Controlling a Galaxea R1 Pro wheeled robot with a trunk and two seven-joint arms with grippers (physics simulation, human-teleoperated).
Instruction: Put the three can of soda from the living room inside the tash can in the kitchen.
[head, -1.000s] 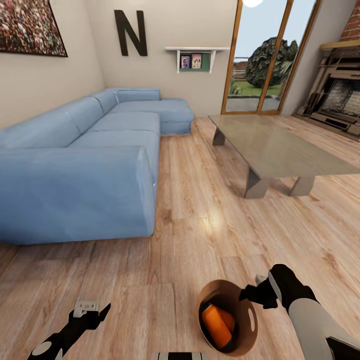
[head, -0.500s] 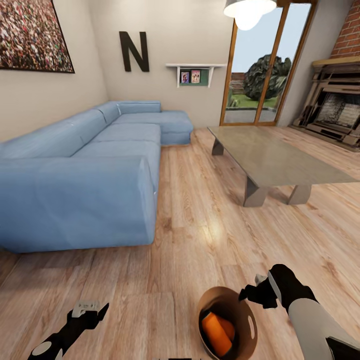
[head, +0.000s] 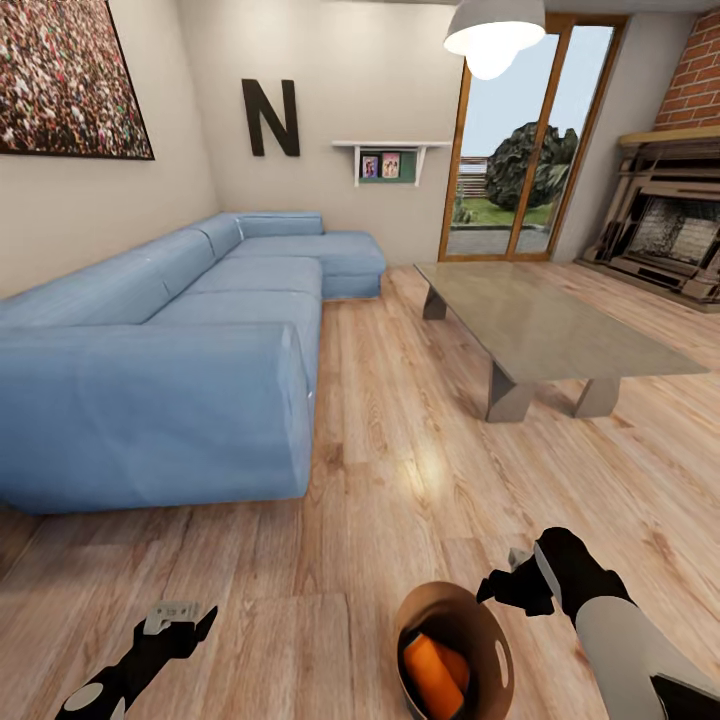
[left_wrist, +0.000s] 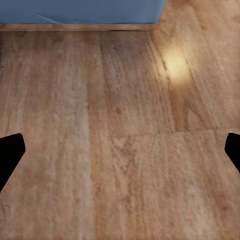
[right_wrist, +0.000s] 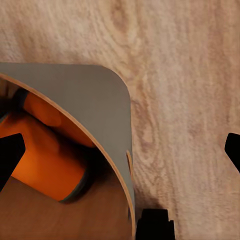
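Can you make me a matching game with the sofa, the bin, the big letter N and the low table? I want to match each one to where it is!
Things:
1. sofa
2. bin
3. letter N
4. low table

Places:
A. high on the wall
B. near the glass doors
C. along the wall under the picture
D. beside the right gripper, orange cans inside

Pairs: 1-C, 2-D, 3-A, 4-B

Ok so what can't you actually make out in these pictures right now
- Blue can: the trash can wall hides its depths, head view; two orange cans show.
- Right gripper grip on the rim: its own body hides it, head view.
- Shelf photos: too small.
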